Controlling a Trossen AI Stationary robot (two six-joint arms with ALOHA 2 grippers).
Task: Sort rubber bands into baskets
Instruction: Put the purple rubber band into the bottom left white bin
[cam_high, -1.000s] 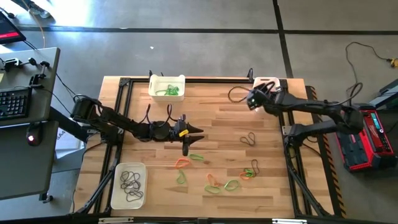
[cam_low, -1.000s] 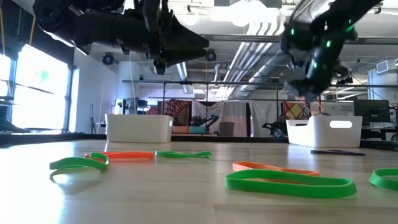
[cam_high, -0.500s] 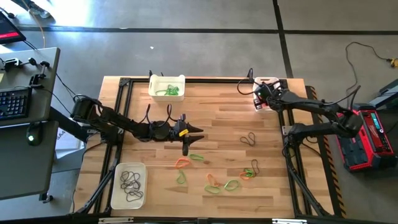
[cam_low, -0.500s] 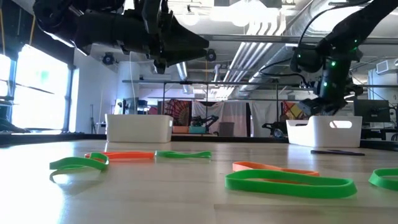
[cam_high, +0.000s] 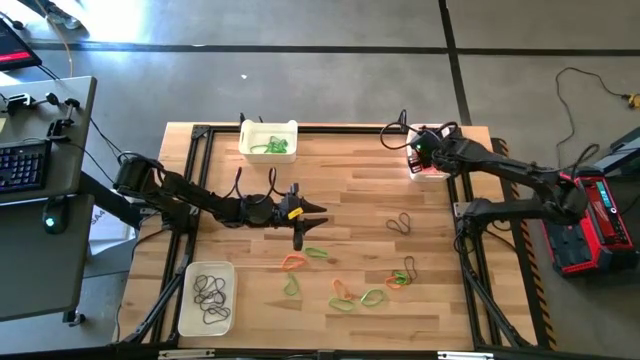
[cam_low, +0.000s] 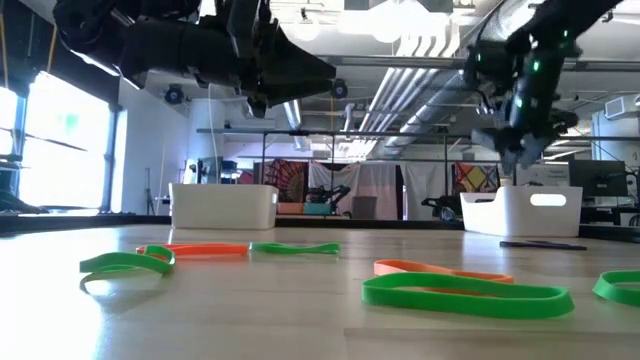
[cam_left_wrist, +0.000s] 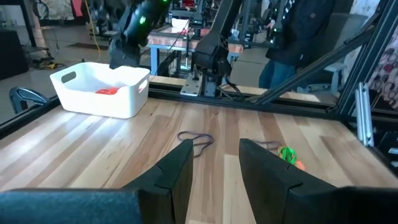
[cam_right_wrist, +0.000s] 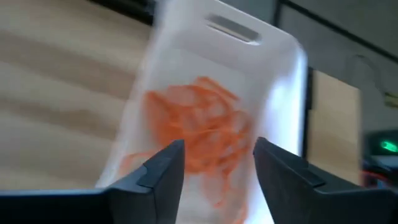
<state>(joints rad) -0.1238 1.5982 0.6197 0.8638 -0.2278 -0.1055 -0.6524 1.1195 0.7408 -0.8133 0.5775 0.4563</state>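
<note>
Loose rubber bands lie on the wooden table: a dark one (cam_high: 400, 222) and green and orange ones (cam_high: 345, 293) toward the near edge. Three white baskets stand on it. The far one (cam_high: 268, 139) holds green bands, the near left one (cam_high: 207, 297) dark bands, and the far right one (cam_right_wrist: 205, 118) orange bands. My right gripper (cam_right_wrist: 217, 168) hangs open over the far right basket with nothing between its fingers. My left gripper (cam_left_wrist: 214, 168) stands open above mid-table, level, pointing toward the right edge.
A black frame (cam_high: 330, 127) runs along the table's edges. The green and orange bands (cam_low: 465, 292) lie flat near the low camera. Bare wood lies between the far baskets. Beyond the right edge in the left wrist view, a person (cam_left_wrist: 298, 37) stands by equipment.
My right gripper has moved toward the table's far right corner, dipped over the far right basket, then risen a little. Its fingers have opened there. My left arm has kept still.
</note>
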